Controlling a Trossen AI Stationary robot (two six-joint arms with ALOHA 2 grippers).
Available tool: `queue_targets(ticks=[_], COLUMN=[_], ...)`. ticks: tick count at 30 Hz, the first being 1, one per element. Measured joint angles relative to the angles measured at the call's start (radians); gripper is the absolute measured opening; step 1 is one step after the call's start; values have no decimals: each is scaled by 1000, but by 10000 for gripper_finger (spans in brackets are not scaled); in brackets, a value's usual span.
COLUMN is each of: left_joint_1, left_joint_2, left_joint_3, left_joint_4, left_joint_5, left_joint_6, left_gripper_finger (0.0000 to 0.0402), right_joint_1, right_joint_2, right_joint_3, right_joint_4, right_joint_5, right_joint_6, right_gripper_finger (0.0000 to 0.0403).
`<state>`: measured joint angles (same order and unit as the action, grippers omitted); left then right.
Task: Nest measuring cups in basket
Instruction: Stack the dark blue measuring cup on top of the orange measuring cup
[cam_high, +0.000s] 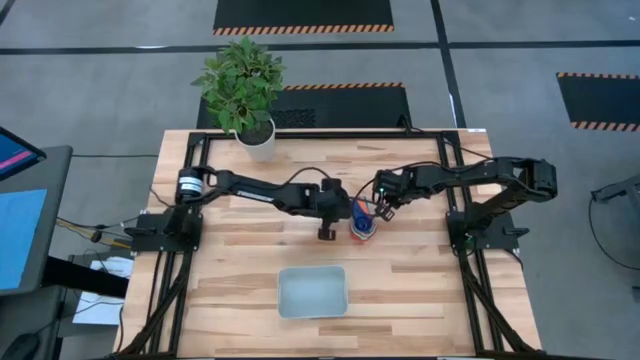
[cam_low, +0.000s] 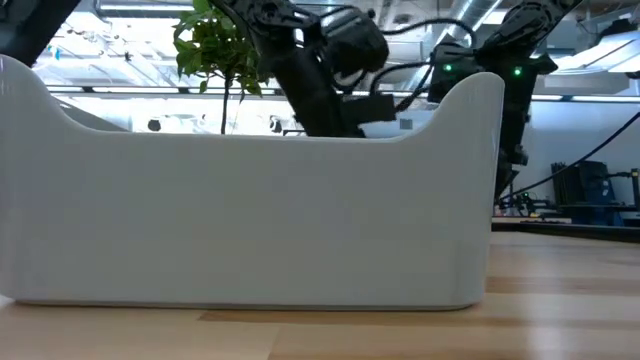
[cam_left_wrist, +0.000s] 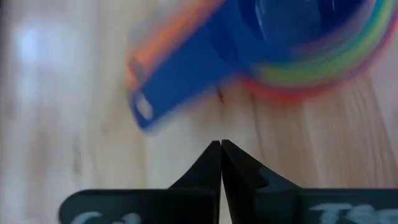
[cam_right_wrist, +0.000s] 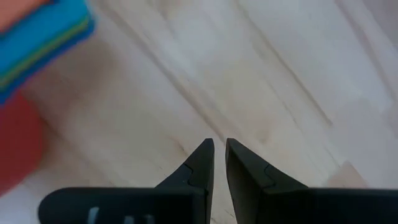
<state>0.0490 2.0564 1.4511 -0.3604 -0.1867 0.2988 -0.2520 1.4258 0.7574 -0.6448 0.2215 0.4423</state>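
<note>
The measuring cups sit nested in one stack on the table's middle. In the left wrist view the stack shows a dark blue cup on top of rainbow rims, with blue and orange handles pointing toward my left gripper. My left gripper is shut and hovers just left of the stack, touching nothing. My right gripper is slightly open and hangs over bare wood by the stack's far right side; the cups show at its picture's corner. The basket lies empty near the table's near edge.
A white pot with a green plant stands at the table's far edge, left of centre. In the low view the basket's pale wall hides the cups, and both arms rise behind it. Bare wood lies between the stack and the basket.
</note>
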Motion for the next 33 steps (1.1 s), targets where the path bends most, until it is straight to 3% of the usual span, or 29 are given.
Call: queue_targets(ticks=[2,8,20,28,33], left_joint_1=[1,-10,-10,-13,-14], left_joint_2=[35,110,106,106,106], left_joint_3=[33,114,192,192,191], left_joint_4=[21,-22,-3,-116,-187], left_joint_5=[35,-8,-54,-135,-125], left_joint_6=[-2,20,88,61,-16], left_gripper_finger=[0,0,0,0,0], right_joint_1=[0,18,29,26,20], right_joint_2=[0,0,0,0,0], right_joint_3=[0,0,0,0,0], right_joint_4=[36,108,244,179,138], right_joint_5=[-47,-125,-246,-242,-240], right_joint_6=[-34,-99,-137,-137,-121], right_gripper_finger=[66,66,66,66,66])
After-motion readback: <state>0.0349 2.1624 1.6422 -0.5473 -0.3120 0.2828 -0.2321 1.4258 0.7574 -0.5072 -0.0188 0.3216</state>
